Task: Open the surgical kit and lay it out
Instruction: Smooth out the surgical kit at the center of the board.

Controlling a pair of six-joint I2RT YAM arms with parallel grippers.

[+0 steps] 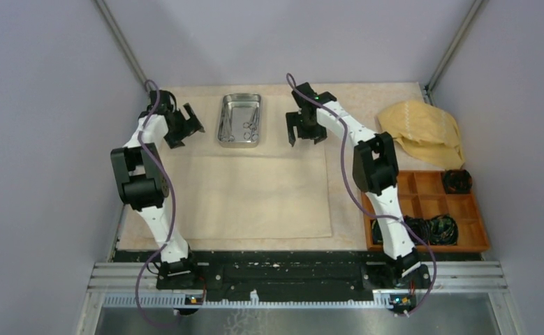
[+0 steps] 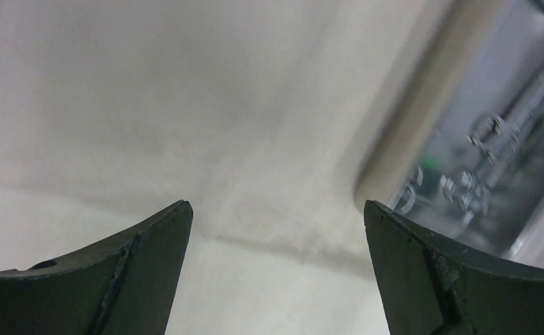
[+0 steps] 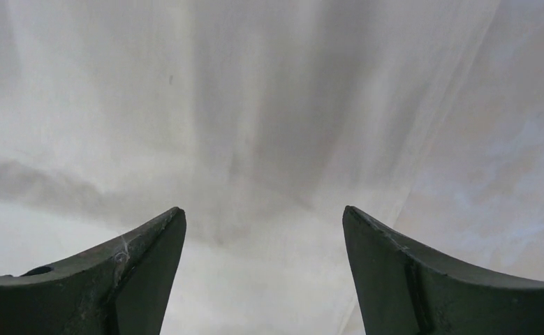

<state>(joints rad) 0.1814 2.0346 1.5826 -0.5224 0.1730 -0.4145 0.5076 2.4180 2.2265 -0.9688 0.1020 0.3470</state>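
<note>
Cream cloth (image 1: 255,199) spread flat; steel tray (image 1: 239,120) flanked by left gripper (image 1: 187,134), right gripper (image 1: 305,136), both agape, empty; orange box (image 1: 429,209) rightward.

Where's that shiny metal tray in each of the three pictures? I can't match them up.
Top external: the steel tray is upper middle, between the left claw and the right claw, on the cream cloth.
Left wrist: the steel tray is at the right edge, blurred.
Right wrist: not in it.
Shared landmark: the cream cloth, in all three.
</note>
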